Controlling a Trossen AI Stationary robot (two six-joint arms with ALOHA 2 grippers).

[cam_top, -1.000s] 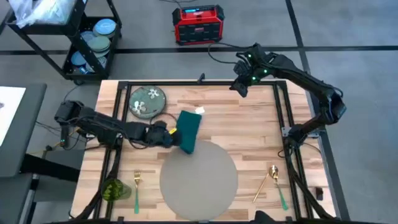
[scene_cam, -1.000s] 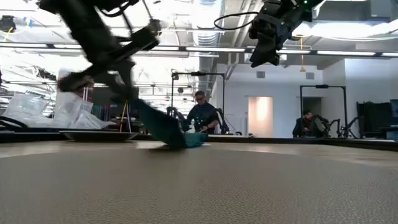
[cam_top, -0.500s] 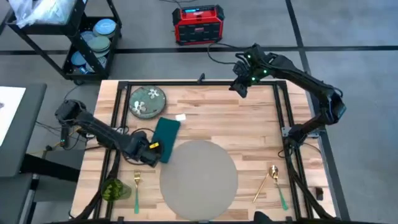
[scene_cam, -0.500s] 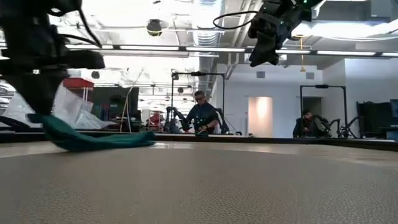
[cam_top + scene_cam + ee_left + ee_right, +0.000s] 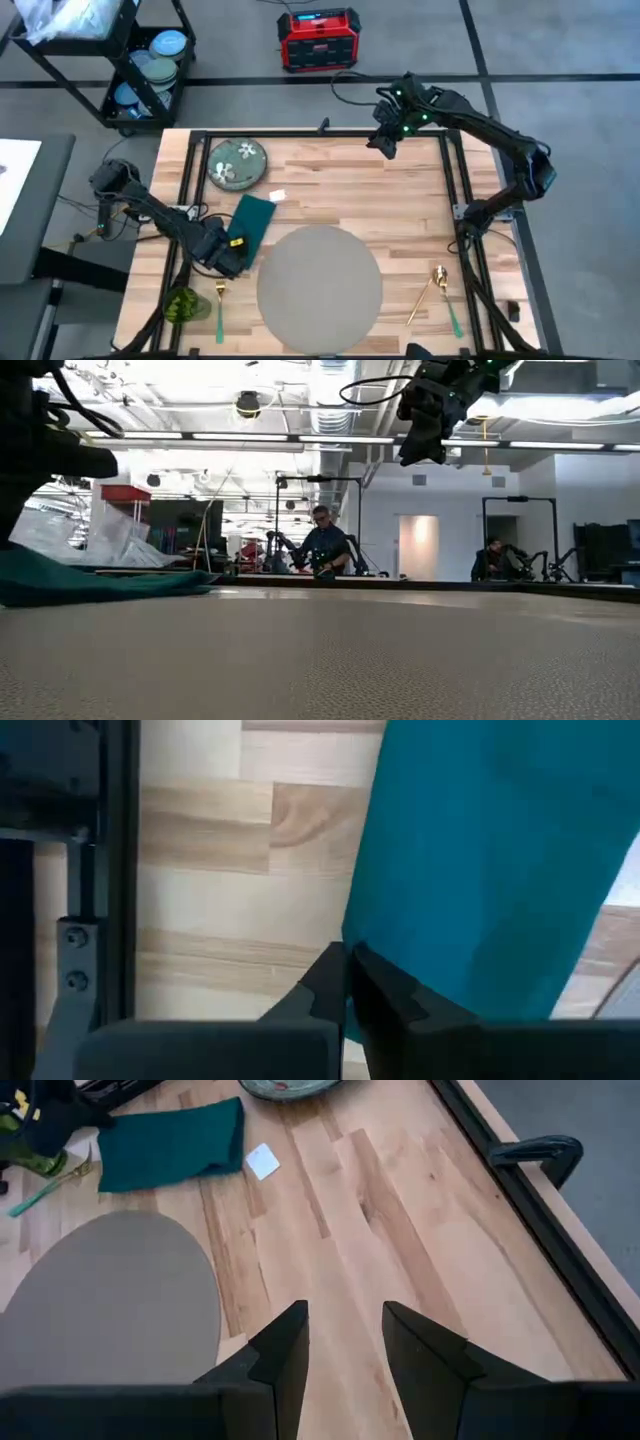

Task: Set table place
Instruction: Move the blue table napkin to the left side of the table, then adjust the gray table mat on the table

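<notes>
The left gripper (image 5: 232,252) has its fingers (image 5: 330,982) pressed together on one edge of the teal napkin (image 5: 249,222). The napkin lies flat on the table (image 5: 400,210), stretching away from the fingers, just beside the grey round placemat (image 5: 319,280).

What could go wrong? If the fingers lift before they let go, the napkin may be dragged along and bunch up, or slide onto the placemat. The small white tag (image 5: 277,196) past the napkin's far end could get pushed too. The gold fork (image 5: 220,297) lies close by the left gripper – a low swing could knock it.

The right gripper (image 5: 385,140) hangs high over the far side of the table, fingers (image 5: 290,1345) apart, holding nothing.

The green flowered plate (image 5: 237,163) carries nothing. The green cup (image 5: 182,304), near the left gripper, shows nothing inside that can be told – a bump could tip it.
</notes>
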